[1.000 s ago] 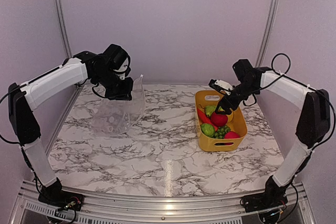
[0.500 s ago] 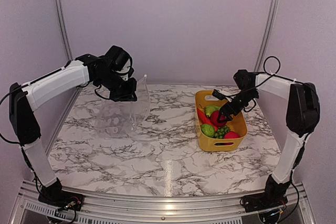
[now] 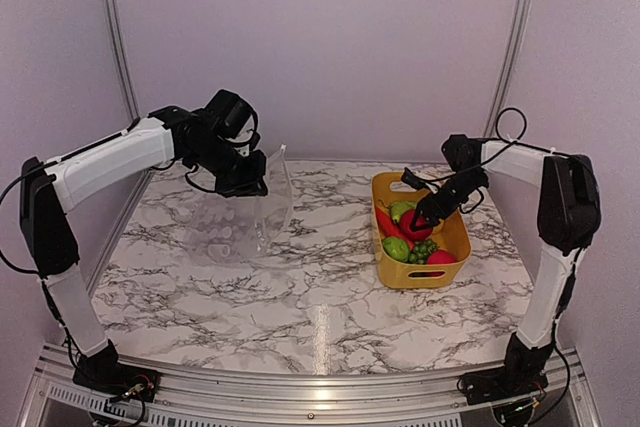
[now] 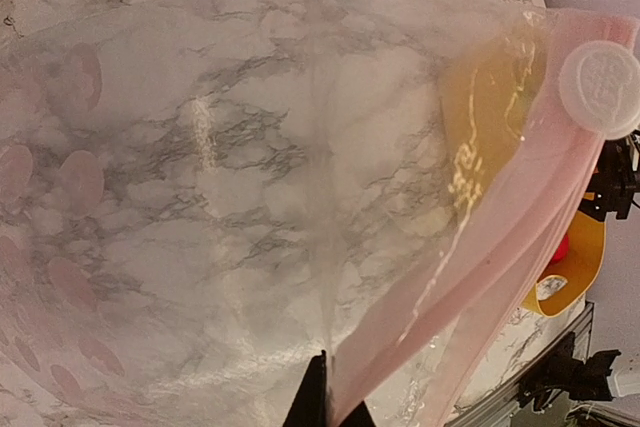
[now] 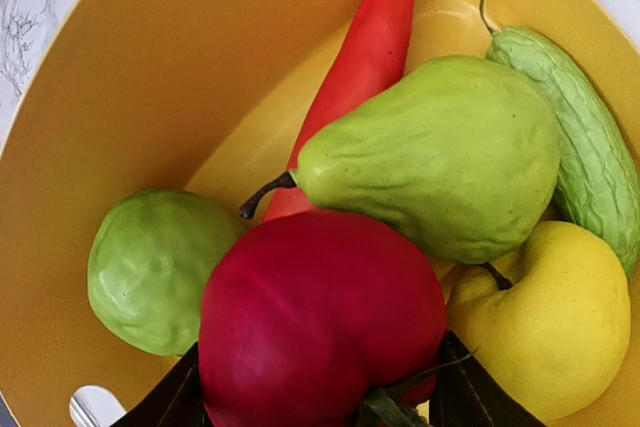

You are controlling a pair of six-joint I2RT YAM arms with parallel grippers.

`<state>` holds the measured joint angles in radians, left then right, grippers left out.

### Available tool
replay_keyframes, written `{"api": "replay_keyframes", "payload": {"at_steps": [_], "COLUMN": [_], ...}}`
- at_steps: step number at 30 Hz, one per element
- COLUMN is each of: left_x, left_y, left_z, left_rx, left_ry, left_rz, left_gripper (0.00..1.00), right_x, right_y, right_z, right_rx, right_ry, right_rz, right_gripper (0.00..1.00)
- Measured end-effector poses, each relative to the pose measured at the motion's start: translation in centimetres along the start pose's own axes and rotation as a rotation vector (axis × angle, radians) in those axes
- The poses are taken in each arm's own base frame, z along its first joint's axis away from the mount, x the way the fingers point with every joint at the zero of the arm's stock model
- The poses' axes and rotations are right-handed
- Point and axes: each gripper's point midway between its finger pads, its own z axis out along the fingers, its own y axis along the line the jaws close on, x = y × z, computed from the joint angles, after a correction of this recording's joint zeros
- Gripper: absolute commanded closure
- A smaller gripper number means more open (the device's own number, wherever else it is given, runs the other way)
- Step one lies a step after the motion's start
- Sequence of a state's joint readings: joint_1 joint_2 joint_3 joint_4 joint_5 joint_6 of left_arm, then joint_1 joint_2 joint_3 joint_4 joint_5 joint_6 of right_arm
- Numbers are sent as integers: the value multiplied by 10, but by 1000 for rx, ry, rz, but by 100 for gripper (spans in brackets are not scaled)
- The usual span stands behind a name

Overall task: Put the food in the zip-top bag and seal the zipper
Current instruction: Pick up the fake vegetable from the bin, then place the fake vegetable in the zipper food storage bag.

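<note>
While the left tool pinched the clear bag by its edge above the desk, the right tool clasped a red tomato in the yellow basket.

arms: white links, black joints | cables: black (looped at wrists)

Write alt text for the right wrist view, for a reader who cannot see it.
A red tomato is gripped low in the frame by the right gripper, inside a yellow basket. Beside it lie a green pear, a red pepper, a cucumber, a yellow fruit and a round green fruit.
</note>
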<state>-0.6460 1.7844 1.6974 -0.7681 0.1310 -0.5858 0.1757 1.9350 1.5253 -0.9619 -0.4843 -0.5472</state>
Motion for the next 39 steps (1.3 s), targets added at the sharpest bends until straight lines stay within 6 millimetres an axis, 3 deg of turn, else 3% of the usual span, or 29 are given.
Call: {"api": "replay_keyframes", "payload": {"at_steps": [5, 10, 13, 17, 23, 29, 33, 39], "left_x": [5, 7, 6, 2, -3, -9, -15, -20], "left_y": [-2, -5, -8, -14, -26, -41, -54, -57], "left_z": [7, 10, 10, 10, 10, 8, 6, 3], "left_rx": [-2, 0, 8, 31, 92, 161, 221, 258], "left_ry": [16, 21, 14, 0, -11, -28, -42, -47], "left_rz": [-9, -13, -18, -21, -40, -65, -78, -109], "left_gripper": [98, 98, 98, 98, 98, 98, 98, 100], "right_x": [-6, -40, -75, -114, -158, -187, -194, -198], "right_y": [5, 26, 58, 120, 206, 268, 289, 278], "right_z": [-10, -56, -90, -111, -113, -108, -90, -72], "right_rx": [1, 60, 99, 83, -47, -163, -241, -247], "right_ry": [-22, -144, -253, -373, -497, -569, -561, -538], "right_rz": [-19, -132, -261, -438, -581, -645, -637, -583], "right_gripper": [52, 56, 57, 58, 59, 59, 59, 60]}}
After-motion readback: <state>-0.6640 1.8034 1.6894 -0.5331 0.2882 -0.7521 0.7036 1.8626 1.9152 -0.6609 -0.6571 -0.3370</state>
